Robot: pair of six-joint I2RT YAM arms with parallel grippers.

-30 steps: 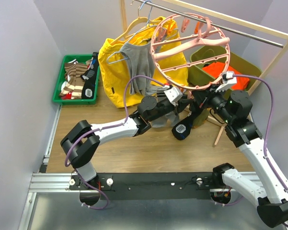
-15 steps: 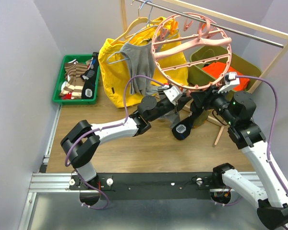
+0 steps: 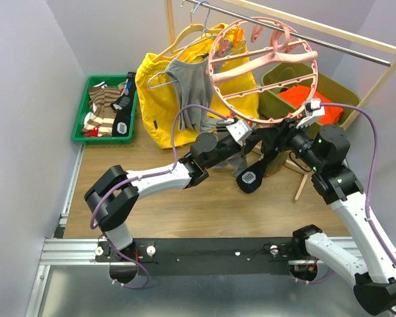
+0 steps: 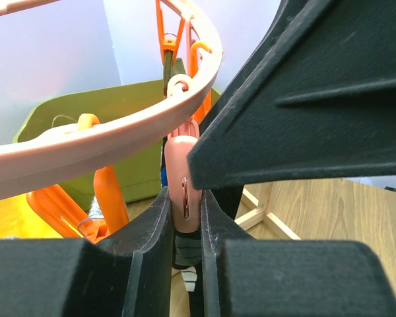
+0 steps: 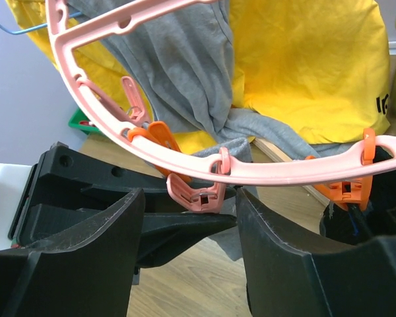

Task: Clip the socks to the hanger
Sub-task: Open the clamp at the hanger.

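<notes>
Left gripper clenched on a pink clip at 6 o'clock on the rim of the hanger. Right gripper released, jaws wide apart under the rim, grasping nothing. Black-grey sock dangling just below the ring, toward 6 o'clock. Judged best: hold the squeeze steady, seat the cuff deep between the clip's teeth, then ease off slowly.

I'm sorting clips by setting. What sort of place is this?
Likely a mock laundry corner in a robot test cell: a rail holding a shirt, a pink clip hanger, and a tray of striped socks.
</notes>
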